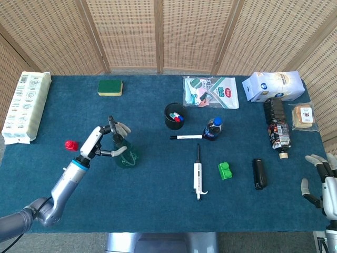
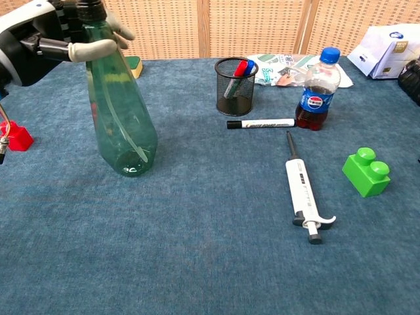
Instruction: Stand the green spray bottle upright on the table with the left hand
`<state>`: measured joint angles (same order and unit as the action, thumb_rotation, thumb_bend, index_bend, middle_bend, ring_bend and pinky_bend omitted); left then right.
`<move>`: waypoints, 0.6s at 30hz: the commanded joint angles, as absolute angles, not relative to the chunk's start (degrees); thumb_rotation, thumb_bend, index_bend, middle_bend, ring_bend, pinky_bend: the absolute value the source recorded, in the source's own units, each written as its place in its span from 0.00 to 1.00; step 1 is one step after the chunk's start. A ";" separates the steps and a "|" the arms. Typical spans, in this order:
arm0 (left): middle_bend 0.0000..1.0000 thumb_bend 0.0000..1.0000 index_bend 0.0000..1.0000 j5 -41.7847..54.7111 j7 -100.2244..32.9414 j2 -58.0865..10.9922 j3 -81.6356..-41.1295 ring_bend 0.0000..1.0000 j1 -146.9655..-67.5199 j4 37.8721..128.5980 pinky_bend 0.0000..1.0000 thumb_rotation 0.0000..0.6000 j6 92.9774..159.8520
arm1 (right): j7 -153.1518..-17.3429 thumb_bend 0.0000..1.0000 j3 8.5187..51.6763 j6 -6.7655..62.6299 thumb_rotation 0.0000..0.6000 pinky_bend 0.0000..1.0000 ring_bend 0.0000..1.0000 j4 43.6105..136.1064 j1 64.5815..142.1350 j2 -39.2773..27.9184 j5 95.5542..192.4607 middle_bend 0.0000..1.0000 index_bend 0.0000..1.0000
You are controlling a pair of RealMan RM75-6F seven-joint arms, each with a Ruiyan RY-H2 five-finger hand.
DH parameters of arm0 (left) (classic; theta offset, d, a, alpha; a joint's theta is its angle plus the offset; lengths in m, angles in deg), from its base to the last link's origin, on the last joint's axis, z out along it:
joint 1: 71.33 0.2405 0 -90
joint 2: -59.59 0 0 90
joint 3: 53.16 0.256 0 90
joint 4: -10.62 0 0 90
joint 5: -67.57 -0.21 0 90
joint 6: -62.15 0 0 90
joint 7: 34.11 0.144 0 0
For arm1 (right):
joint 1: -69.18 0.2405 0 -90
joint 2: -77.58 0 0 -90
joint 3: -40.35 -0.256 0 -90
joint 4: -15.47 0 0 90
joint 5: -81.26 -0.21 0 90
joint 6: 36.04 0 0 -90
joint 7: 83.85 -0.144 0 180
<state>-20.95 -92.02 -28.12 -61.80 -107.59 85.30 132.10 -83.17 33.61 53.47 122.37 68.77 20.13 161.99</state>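
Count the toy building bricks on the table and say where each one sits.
2. The red brick lies left of the left hand; the green brick lies right of the pipette. None appears hidden.

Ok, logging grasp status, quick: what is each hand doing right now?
Left hand: holding the translucent green plastic spray bottle near its neck.
Right hand: open, holding nothing.
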 commanded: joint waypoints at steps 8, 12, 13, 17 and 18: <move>0.32 0.33 0.36 -20.59 -90.68 -27.90 -60.78 0.27 -106.69 84.90 0.45 1.00 132.53 | -83.14 0.55 33.64 53.47 1.00 0.07 0.02 122.67 68.79 20.35 162.28 0.23 0.21; 0.26 0.33 0.30 -20.47 -90.20 -27.75 -60.82 0.21 -106.77 85.07 0.41 1.00 132.43 | -83.20 0.55 33.65 53.55 1.00 0.07 0.02 122.71 68.74 20.37 162.36 0.23 0.21; 0.25 0.33 0.29 -20.51 -90.06 -27.71 -60.80 0.19 -106.82 85.11 0.39 1.00 132.38 | -83.20 0.55 33.67 53.61 1.00 0.07 0.02 122.71 68.70 20.38 162.39 0.23 0.21; 0.22 0.33 0.26 -20.62 -89.79 -27.68 -60.72 0.16 -106.85 85.13 0.36 1.00 132.47 | -83.30 0.55 33.61 53.74 1.00 0.07 0.02 122.68 68.65 20.36 162.38 0.23 0.21; 0.21 0.33 0.26 -20.64 -89.72 -27.65 -60.68 0.16 -106.84 85.11 0.36 1.00 132.50 | -83.31 0.55 33.60 53.76 1.00 0.07 0.02 122.67 68.65 20.35 162.37 0.23 0.21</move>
<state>-20.64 -89.72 -27.66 -60.69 -106.84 85.11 132.50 -83.31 33.60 53.75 122.67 68.65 20.36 162.37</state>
